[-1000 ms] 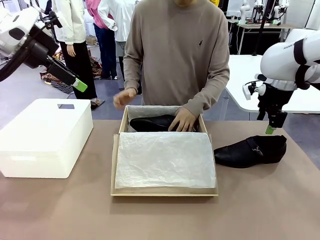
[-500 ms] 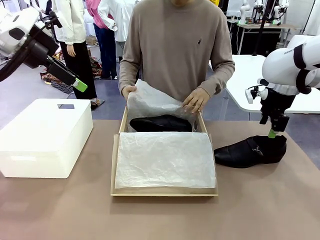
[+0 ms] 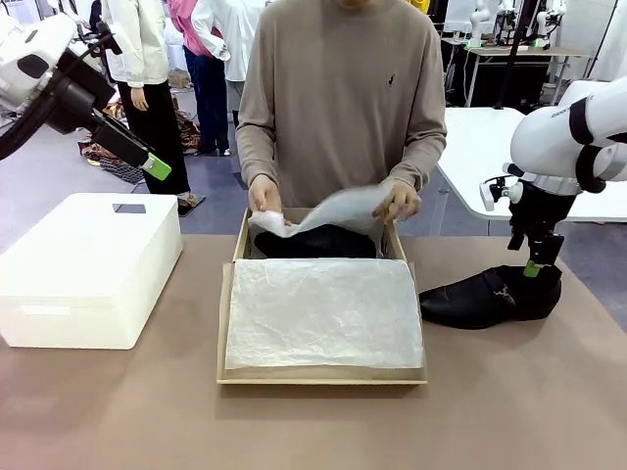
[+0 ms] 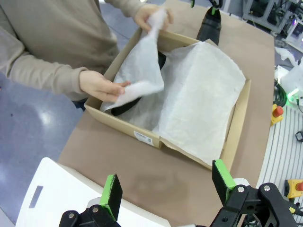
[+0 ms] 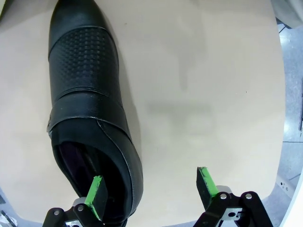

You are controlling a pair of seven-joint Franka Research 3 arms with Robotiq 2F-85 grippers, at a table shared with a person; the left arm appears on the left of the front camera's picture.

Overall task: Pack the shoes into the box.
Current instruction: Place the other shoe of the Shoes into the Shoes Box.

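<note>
Shoes: one glossy black shoe (image 3: 488,296) lies on its sole on the table (image 3: 509,411) at centre right of the front view, just beside the cardboard box (image 3: 323,375), toe pointing at it. Its mate (image 3: 313,242) sits at the box's far end, under tissue paper (image 3: 338,208) held up by a person's hands (image 3: 400,202).
Handling: stiff leather that should keep its shape, likely moderate in weight. The gloss looks slick and easy to scuff.
Where to hold: probably the heel collar, one finger inside the opening and one outside the shoe's side.
Right gripper (image 3: 532,266): poised at the heel of the shoe on the table, jaws spread wide and holding nothing. In the wrist view one green pad (image 5: 97,189) sits at the heel opening and the other hangs over bare table; contact cannot be told.
Left gripper (image 3: 149,164): raised at upper left, beyond the white plastic box (image 3: 88,264), jaws wide and empty.
</note>
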